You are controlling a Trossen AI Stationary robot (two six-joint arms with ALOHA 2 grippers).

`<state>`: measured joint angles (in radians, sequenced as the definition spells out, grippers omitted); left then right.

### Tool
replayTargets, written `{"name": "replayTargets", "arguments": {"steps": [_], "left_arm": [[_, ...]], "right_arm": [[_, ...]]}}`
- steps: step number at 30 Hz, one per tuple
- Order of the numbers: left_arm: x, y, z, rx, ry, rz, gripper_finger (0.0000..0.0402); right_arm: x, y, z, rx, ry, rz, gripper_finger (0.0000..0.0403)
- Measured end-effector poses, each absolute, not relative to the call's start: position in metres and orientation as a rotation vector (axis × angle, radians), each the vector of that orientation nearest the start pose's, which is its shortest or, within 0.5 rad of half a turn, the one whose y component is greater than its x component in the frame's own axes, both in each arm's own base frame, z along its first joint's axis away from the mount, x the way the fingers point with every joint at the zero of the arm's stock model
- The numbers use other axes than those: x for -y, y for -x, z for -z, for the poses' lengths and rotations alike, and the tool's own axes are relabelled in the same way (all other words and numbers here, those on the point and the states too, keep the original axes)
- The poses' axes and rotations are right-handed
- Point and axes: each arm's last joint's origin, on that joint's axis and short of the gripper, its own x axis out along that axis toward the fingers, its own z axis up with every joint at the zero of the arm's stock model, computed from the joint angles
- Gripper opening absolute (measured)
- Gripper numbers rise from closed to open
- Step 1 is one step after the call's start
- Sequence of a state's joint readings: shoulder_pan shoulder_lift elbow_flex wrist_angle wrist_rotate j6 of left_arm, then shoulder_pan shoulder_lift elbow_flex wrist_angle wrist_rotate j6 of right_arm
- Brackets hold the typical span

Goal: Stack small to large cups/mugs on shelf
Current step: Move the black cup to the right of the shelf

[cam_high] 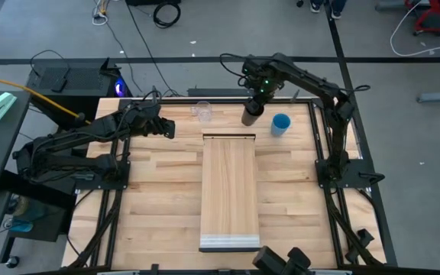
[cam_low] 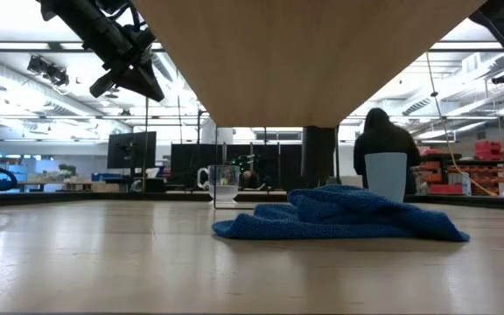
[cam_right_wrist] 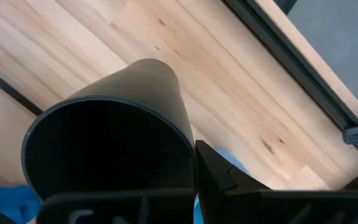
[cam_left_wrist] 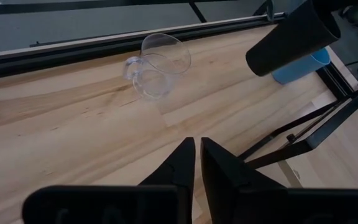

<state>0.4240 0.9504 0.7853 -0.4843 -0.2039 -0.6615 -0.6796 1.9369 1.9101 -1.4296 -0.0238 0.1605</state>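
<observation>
I'm holding the black cup [cam_high: 250,114] in my right fingers [cam_high: 255,103], clamped on its rim, upper centre of the high view, just above the shelf's [cam_high: 228,191] top edge. Blue cup [cam_high: 281,124] is sitting right of it; clear cup [cam_high: 202,111] left. Left fingers [cam_high: 166,128] are hovering nearly shut, empty. Doing it well: keeping the black cup level, lowering it squarely onto the table. Low and right wrist views are showing a blue cloth [cam_low: 339,216]; probably under the raised shelf, hard to place.

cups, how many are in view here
3: small clear glass cup standing left of the shelf's far end; tall black plastic cup held by the right pincer; blue plastic cup rightmost.
</observation>
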Motion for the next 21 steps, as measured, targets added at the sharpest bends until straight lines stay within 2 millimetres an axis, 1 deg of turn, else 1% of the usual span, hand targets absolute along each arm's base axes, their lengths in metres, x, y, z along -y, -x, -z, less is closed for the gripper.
{"name": "replayTargets", "arguments": {"steps": [3,7,10,15,21], "left_arm": [[-0.085,-0.175,-0.279,-0.433,0.688,-0.802,0.0035],[-0.085,-0.175,-0.279,-0.439,0.694,-0.785,0.0041],[-0.085,-0.175,-0.279,-0.44,0.692,-0.782,0.0043],[-0.085,-0.175,-0.279,-0.442,0.689,-0.781,0.0039],[-0.085,-0.175,-0.279,-0.445,0.678,-0.78,0.0043]], "right_arm": [[0.23,-0.286,-0.306,-1.414,-0.644,0.634,0.0003],[0.228,-0.286,-0.306,-1.429,-0.621,0.635,0.0003],[0.225,-0.289,-0.305,-1.438,-0.605,0.624,0.0003],[0.22,-0.298,-0.297,-1.478,-0.576,0.581,0.0003],[0.217,-0.298,-0.297,-1.497,-0.57,0.585,0.0003]]}}
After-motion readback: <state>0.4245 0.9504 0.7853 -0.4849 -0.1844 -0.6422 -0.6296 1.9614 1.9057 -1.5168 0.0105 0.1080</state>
